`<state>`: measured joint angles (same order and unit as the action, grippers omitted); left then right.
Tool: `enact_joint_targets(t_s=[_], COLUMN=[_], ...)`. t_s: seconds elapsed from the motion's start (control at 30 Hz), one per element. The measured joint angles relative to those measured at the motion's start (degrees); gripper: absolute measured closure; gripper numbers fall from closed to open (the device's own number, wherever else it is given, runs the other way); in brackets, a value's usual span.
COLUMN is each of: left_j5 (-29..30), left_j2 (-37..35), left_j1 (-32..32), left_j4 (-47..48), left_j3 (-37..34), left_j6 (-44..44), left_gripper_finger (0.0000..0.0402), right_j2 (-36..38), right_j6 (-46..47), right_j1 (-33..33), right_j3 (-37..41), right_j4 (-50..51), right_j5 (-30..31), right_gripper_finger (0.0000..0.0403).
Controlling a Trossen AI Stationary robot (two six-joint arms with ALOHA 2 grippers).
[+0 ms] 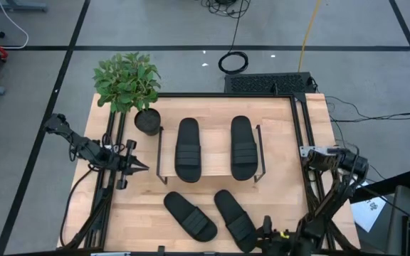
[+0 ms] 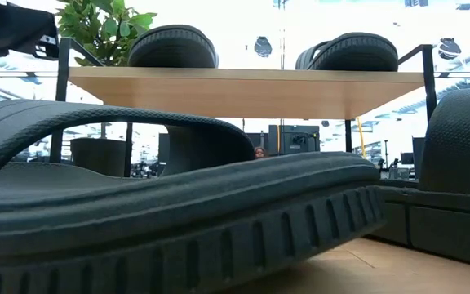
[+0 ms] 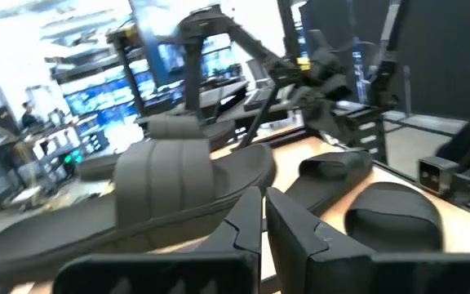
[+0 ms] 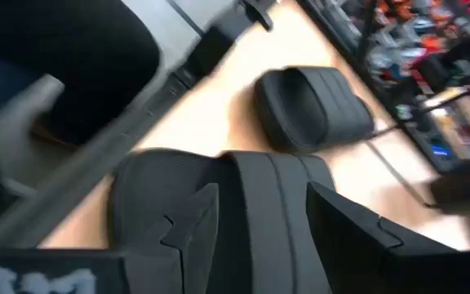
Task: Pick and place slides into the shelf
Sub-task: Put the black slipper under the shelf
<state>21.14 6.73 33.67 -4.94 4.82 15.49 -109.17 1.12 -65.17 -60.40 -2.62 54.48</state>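
Two slides [image 1: 188,149] sit on the shelf [image 1: 210,146]; two more [image 1: 190,215] lie on the near tabletop [image 1: 283,142]. My right hand [image 4: 259,224] hangs with fingers apart over one slide, holding nothing. Left hand [image 1: 142,168] is closed, empty. A skewed grip could slip off the strap.
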Motion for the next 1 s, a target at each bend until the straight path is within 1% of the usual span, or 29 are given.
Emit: enact_joint_targets(t_s=[0.13,0.27,0.33,0.43,0.63,0.77,1.0], left_j5=[2.51,2.51,2.5,2.49,2.47,2.47,2.45], left_j2=[0.01,0.01,0.01,0.01,0.01,0.01,0.01], left_j1=[-0.02,-0.02,-0.01,-0.02,-0.01,0.0,0.0], left_j4=[0.11,0.3,0.31,0.34,1.22,2.62,3.51], left_j3=[0.0,-0.01,-0.01,-0.02,-0.02,-0.02,-0.02], left_j6=[-4.29,-8.54,-10.49,-11.81,-11.67,-11.57,-11.48], left_gripper_finger=[0.0382,0.0393,0.0399,0.0396,0.0379,0.038,0.0399], right_j2=[-3.74,-5.55,-5.88,-5.85,-5.85,-5.83,-5.78], right_j6=[-0.08,-0.06,-0.21,0.27,2.61,2.97,7.08], right_j1=[0.29,0.31,0.31,1.29,4.93,7.11,7.39], right_j3=[-4.31,-6.78,-7.28,-7.76,-7.74,-7.74,-7.74], right_j4=[2.9,5.09,5.69,7.23,11.8,12.61,16.44], right_j5=[1.67,2.7,4.16,4.35,2.64,-2.62,-1.99], right_gripper_finger=[0.0224,0.0224,0.0224,0.0224,0.0224,0.0224,0.0224])
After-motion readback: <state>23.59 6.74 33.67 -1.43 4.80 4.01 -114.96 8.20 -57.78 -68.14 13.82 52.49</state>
